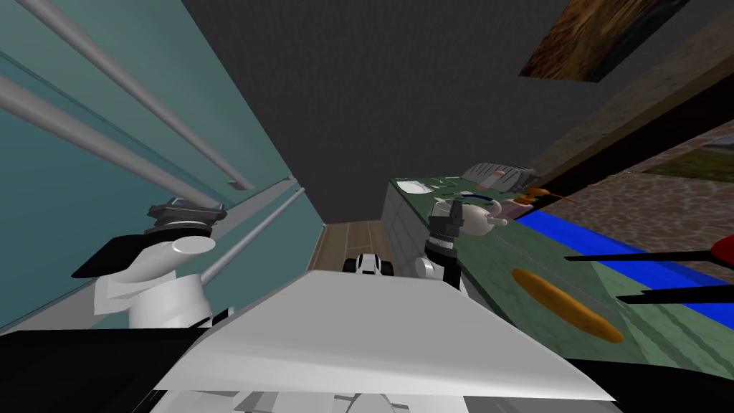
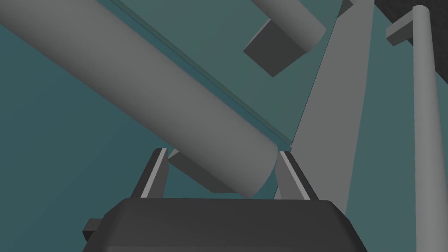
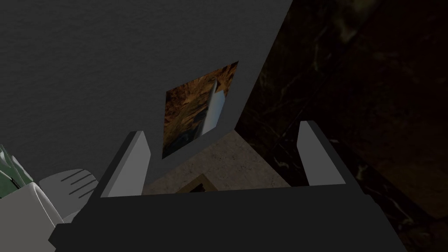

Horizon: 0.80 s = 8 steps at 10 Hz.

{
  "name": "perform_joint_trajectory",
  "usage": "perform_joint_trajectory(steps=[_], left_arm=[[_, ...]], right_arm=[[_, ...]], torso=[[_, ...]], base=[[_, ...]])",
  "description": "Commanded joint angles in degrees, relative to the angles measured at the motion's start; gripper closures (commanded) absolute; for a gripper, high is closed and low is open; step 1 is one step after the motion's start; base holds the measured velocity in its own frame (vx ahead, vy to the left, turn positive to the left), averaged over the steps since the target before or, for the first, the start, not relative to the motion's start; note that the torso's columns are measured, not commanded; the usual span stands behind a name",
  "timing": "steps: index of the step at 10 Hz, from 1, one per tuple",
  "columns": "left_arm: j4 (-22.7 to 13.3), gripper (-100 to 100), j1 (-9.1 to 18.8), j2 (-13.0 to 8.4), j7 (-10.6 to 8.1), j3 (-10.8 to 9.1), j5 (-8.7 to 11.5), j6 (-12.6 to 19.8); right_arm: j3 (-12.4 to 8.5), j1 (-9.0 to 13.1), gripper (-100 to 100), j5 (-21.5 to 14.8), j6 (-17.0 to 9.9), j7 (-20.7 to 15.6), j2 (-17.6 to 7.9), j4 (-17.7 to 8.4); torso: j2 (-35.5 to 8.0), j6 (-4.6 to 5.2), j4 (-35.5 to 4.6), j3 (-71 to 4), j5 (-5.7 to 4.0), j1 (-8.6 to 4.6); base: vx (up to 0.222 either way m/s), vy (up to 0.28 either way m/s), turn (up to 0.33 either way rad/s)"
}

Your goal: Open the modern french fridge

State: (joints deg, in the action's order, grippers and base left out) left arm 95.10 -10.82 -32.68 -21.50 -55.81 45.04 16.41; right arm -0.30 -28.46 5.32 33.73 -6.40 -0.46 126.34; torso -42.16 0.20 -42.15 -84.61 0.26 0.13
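Left gripper (image 2: 222, 151) is sitting right at the fridge here, fingers (image 2: 154, 173) standing apart and not clamping anything. The blunt end of a thick grey bar handle (image 2: 144, 87) is lying between them, close to both blades, with its dark mounting block just under it. That handle is running slantwise across the teal fridge door (image 2: 65, 175). Beyond it, across the seam between the doors, a second grey handle (image 2: 288, 22) is ending on its own dark block, and a thinner grey bar (image 2: 424, 109) is standing off to the side.

From the head camera, the fridge (image 1: 43, 215) is taking up my whole left side, with the left arm reaching in at the lower end of the long handles.

Over on my right, the right gripper (image 3: 222, 129) is hanging idle with its fingers spread wide, raised above the edge of a green counter (image 1: 502, 251). A brown oval loaf (image 1: 566, 305) is lying on that counter, and a grey slatted thing is sitting at its far end.
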Motion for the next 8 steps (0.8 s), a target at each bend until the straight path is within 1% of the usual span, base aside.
perform_joint_trajectory(steps=[1, 3, 4, 8], left_arm=[[2.10, 100, -0.41, 0.25, 0.14, 1.86, 1.22, 0.51], [4.20, 100, -0.82, 0.51, 0.28, 3.72, 2.45, 1.02], [5.25, 100, -1.02, 0.63, 0.35, 4.65, 3.06, 1.27], [9.45, 100, -1.84, 1.14, 0.63, 8.37, 5.51, 2.29]], right_arm=[[0.01, 0.03, 0, 0.00, 0.00, 0.00, 0.00, 0.00], [0.01, 0.03, 0, 0.00, -0.01, 0.00, 0.01, 0.00], [0.01, 0.04, 0, 0.00, -0.01, 0.00, 0.00, 0.00], [0.01, 0.04, 0, 0.00, -0.01, 0.00, 0.01, 0.00]], torso=[[-0.18, 0.30, 0.00, 0.11, 0.05, -0.12], [-0.05, -0.03, -0.07, 0.01, -0.13, -0.09], [-0.01, -0.03, -0.06, -0.03, -0.12, 0.05], [0.00, -0.09, -0.06, -0.02, -0.14, -0.07]], base=[[-0.203, -0.030, -0.149], [-0.208, -0.016, -0.119], [-0.227, -0.021, -0.178], [-0.221, -0.037, -0.134]])
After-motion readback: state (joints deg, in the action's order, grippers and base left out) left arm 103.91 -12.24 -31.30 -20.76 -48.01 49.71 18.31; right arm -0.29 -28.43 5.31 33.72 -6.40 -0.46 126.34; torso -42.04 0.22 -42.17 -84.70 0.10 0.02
